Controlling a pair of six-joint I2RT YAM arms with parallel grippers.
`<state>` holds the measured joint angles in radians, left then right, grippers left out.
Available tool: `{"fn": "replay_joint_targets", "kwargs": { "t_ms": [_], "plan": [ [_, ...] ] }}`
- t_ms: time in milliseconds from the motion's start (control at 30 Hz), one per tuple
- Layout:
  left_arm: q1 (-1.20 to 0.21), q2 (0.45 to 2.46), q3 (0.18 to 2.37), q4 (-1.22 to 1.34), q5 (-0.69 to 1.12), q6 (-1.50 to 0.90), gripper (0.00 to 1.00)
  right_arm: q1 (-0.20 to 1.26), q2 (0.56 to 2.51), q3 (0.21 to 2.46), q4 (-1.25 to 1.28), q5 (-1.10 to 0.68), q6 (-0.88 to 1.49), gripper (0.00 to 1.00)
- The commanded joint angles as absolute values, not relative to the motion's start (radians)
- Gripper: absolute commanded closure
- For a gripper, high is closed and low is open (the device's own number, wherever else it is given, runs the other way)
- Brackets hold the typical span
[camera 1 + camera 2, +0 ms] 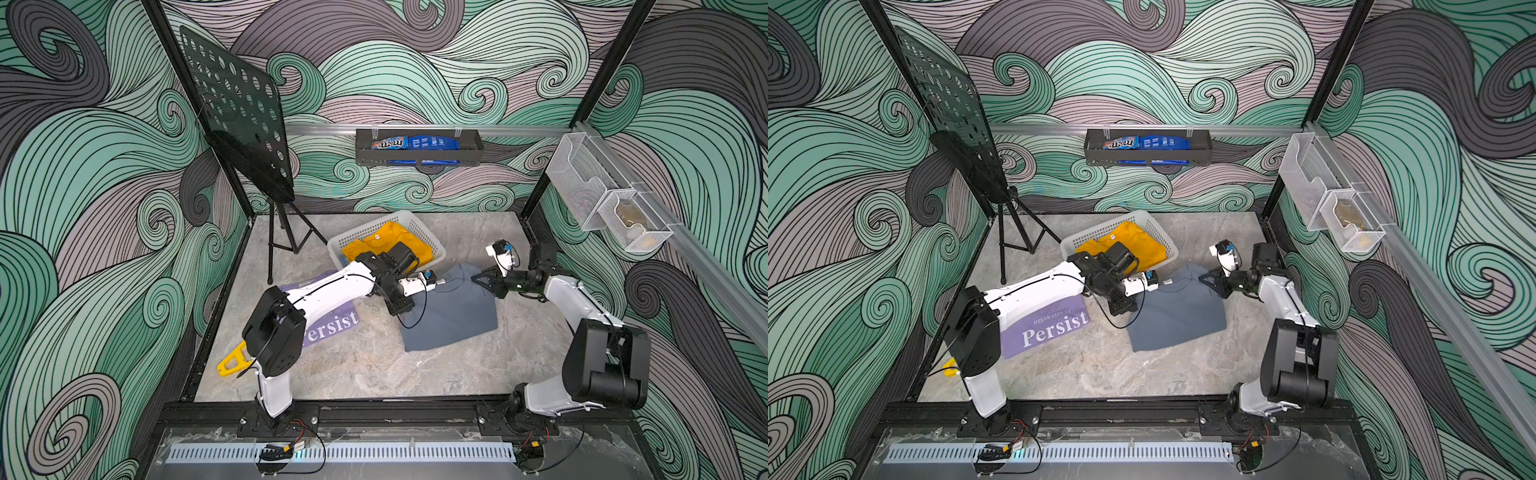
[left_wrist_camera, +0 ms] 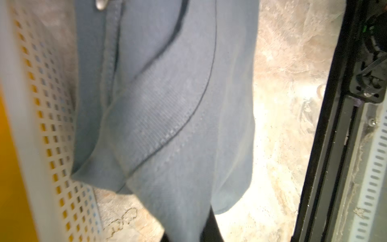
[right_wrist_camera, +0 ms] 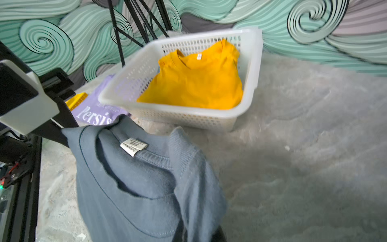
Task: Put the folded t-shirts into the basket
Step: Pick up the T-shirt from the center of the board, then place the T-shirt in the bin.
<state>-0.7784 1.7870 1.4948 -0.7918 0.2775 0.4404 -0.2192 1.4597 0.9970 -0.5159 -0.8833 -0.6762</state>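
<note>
The grey folded t-shirt [image 1: 451,320] [image 1: 1177,322] lies on the table in front of the basket [image 1: 365,230] [image 1: 1100,226]. My left gripper [image 1: 409,309] [image 2: 188,234] is shut on its far left corner. My right gripper [image 1: 476,279] [image 3: 199,234] is shut on its far right corner, beside the collar. Both corners are pinched up off the table. The yellow t-shirt [image 1: 386,245] [image 3: 199,83] lies in the basket, and a strip of light blue cloth [image 1: 343,259] shows under it. The lavender "Persist" t-shirt [image 1: 1050,328] lies flat under my left arm.
A black music stand [image 1: 241,116] on a tripod [image 1: 286,237] stands at the back left. A yellow tool [image 1: 232,361] lies by the left edge. On the walls hang a black tray of candy packets [image 1: 417,147] and wire bins [image 1: 602,195].
</note>
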Motion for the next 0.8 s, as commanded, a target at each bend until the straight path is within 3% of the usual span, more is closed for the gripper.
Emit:
{"fn": "replay_joint_targets", "kwargs": {
  "t_ms": [0, 167, 300, 767],
  "plan": [
    [-0.753, 1.714, 1.548, -0.887, 0.276, 0.485, 1.00, -0.202, 1.402, 1.066, -0.509, -1.031, -0.588, 1.00],
    [-0.714, 1.625, 1.615, -0.957, 0.222, 0.509, 1.00, -0.132, 1.305, 1.078, -0.299, -1.071, -0.332, 1.00],
    [-0.674, 1.574, 1.679, -1.005, 0.173, 0.524, 1.00, -0.026, 1.297, 1.163, -0.192, -1.002, -0.217, 1.00],
    [-0.456, 1.551, 1.832, -1.048, 0.095, 0.524, 1.00, 0.211, 1.654, 1.557, -0.044, -0.829, 0.010, 1.00]
  ]
}}
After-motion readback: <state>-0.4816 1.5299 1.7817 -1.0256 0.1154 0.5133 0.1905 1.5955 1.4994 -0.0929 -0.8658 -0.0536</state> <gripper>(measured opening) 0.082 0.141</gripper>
